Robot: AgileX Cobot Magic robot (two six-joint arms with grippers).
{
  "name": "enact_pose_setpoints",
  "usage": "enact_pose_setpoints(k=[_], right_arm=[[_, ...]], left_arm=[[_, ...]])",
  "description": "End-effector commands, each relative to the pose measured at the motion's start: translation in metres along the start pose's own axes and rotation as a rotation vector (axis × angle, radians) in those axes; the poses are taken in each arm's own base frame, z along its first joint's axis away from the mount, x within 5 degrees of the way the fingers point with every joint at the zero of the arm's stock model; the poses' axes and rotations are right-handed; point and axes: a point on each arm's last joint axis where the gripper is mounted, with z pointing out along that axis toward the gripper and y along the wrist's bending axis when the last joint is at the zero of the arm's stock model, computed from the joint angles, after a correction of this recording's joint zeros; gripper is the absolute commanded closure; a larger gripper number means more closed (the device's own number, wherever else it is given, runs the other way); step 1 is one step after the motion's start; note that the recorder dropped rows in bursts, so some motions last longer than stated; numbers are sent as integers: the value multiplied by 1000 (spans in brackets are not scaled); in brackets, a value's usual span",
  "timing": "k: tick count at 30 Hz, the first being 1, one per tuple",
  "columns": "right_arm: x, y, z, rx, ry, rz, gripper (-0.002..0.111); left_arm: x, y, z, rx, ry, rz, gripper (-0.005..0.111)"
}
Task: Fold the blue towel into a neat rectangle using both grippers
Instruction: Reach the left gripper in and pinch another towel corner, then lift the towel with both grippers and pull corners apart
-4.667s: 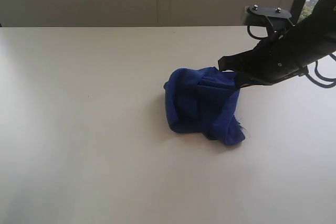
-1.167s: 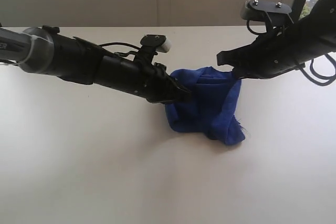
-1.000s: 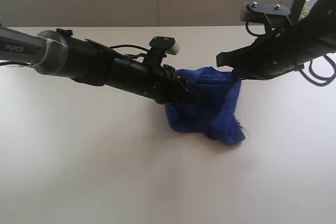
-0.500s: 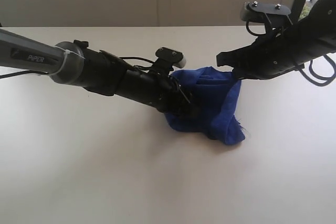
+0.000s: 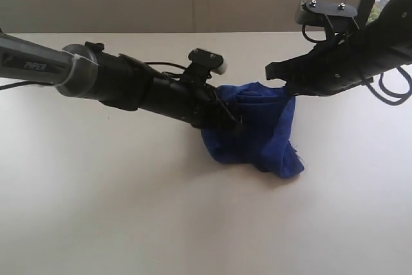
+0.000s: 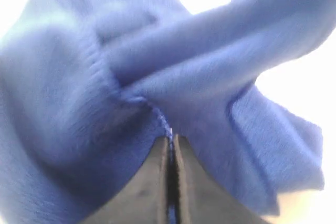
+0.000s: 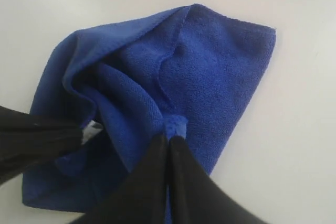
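Blue towel (image 5: 257,136) heaped right of centre on the surface (image 5: 129,217), pinched at left by the left gripper (image 6: 170,144), at far right by the right gripper (image 7: 169,136); nothing folded yet, spreading and folding ahead.

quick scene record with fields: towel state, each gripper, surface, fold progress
cloth: blue towel, bunched in a loose heap
surface: pale table, towel resting on it
left gripper: jaws closed, pinching a fold of the towel
right gripper: jaws closed, pinching another fold of the towel
fold progress: no neat rectangle yet
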Motion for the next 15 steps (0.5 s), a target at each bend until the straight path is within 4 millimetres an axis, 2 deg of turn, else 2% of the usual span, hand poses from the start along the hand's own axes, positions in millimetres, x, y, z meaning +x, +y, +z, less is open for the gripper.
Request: enact_pose_setpoints(k=[1,4,6,8,10,14,15], right_arm=[[-1,0,0,7,-17,-12,108],[-1,0,0,7,-17,-12,108],[-3,0,-3,8,-37,-16,108],[-7,0,-12,29,-77,-66,108],[-11,-2,-21,80,-111,-188,108],[-14,-1,-29,86,-135,-206,108],[-16,1,-35,87,-159,-210,108]], left_arm=[[-34,-10,-34,-76,-102,57,107],[-41,-11,-49,-108,-122,88,107],[-42,-3,-67,-111,-138,23,107],[-41,8,-92,-107,-138,19,107],[-30,26,-124,-183,-93,42,107],[-21,41,-153,-174,-65,35,107],[-21,45,-167,-160,-63,24,107]])
